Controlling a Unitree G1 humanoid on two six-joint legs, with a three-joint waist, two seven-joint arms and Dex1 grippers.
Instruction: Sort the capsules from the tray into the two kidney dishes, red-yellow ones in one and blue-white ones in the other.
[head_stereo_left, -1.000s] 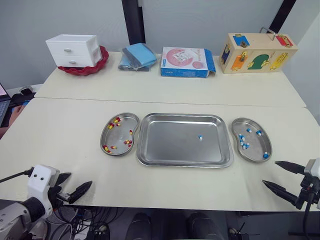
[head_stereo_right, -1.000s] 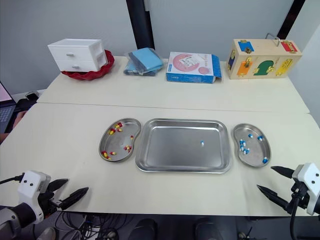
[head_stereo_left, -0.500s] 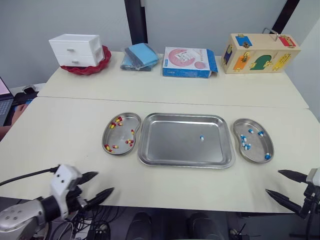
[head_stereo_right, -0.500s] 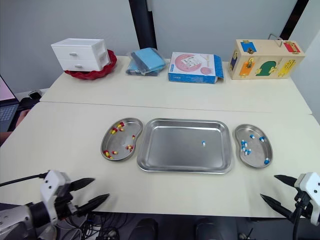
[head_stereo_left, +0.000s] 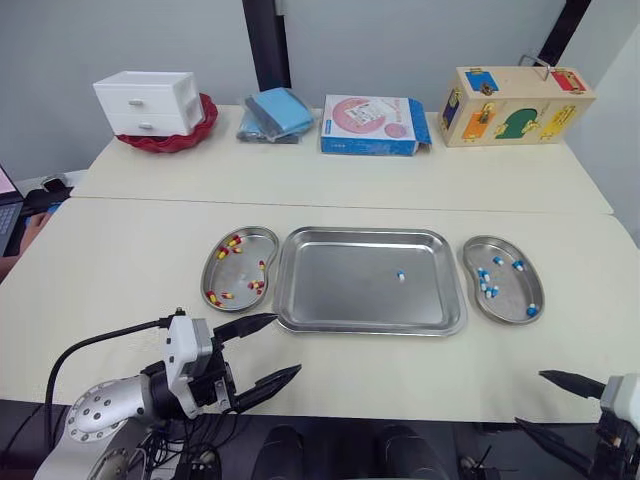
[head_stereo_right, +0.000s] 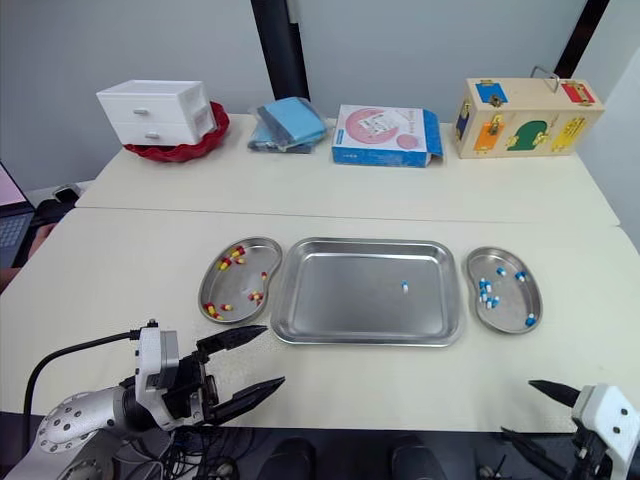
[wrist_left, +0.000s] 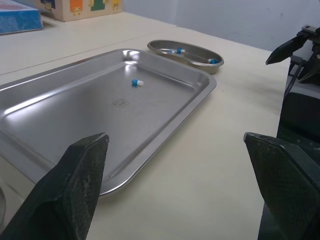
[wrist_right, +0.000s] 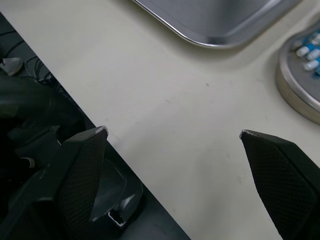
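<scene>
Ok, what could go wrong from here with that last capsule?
The blue-white capsule lies right of centre in the tray, yet the open left gripper is the one by it: reaching across might bump the rim. The capsule could skid on the steel. Dropping it in the left kidney dish, among red-yellow ones, would missort it.

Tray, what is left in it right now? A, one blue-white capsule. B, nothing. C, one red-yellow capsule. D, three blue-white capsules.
A: a single blue-white capsule lies on the tray, right of its middle, with no other capsule on the tray.
</scene>
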